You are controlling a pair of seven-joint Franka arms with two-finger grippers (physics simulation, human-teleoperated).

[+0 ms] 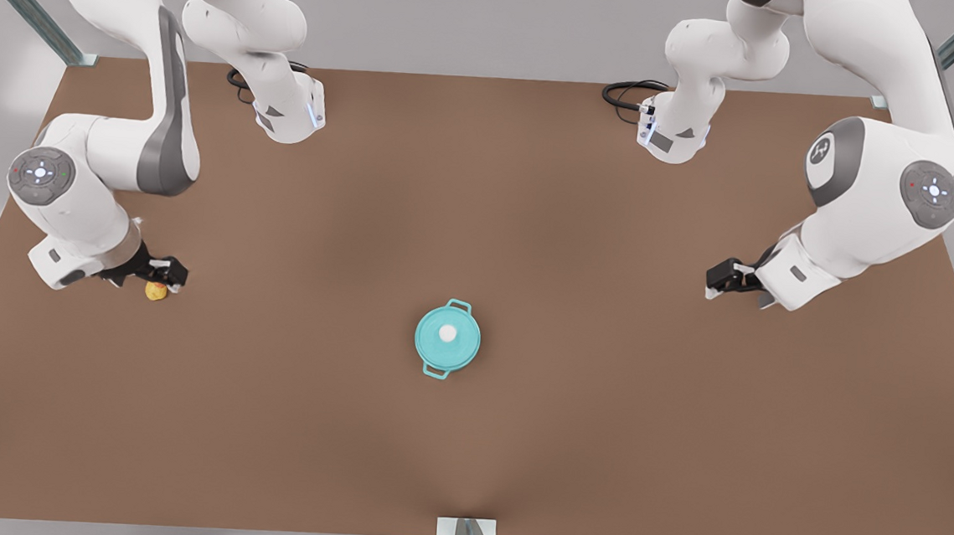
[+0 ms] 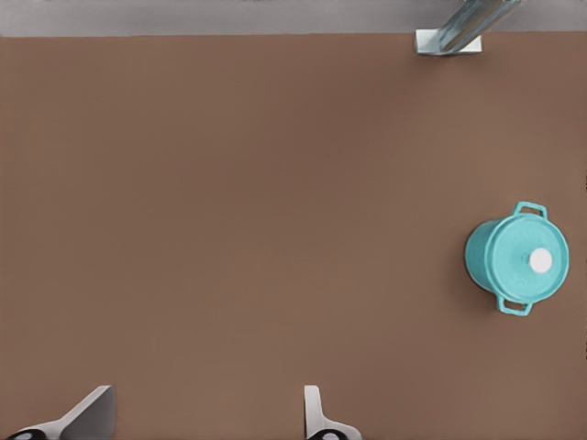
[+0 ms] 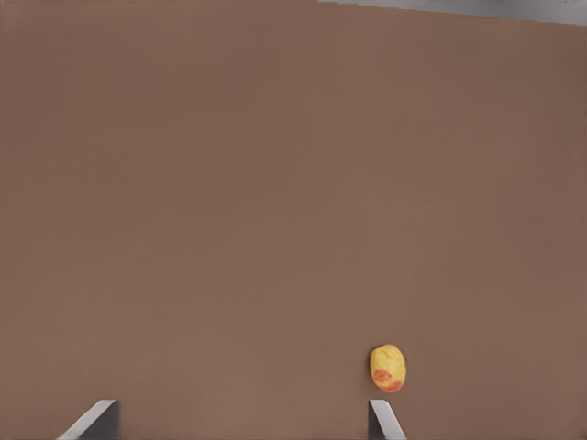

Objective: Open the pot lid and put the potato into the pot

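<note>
The teal pot [image 1: 434,370] stands on the brown table, a bit in front of its middle, with the pot lid [image 1: 460,346] and its white knob resting shut on it. In the left wrist view the pot [image 2: 481,258] and the pot lid [image 2: 519,280] sit far off to one side. The yellowish potato [image 1: 155,290] lies near the front view's left edge. My right gripper [image 1: 164,272] hovers open right by it, and the potato [image 3: 388,368] lies just beyond one fingertip of that gripper [image 3: 240,408], not between the fingers. My left gripper [image 1: 724,281] [image 2: 206,396] hangs open and holds nothing at the front view's right.
Both arm bases [image 1: 290,112] [image 1: 673,134] stand at the table's far edge with black cables beside them. A metal bracket [image 1: 467,531] sits at the middle of the near edge. Wide bare tabletop [image 1: 601,410] surrounds the pot.
</note>
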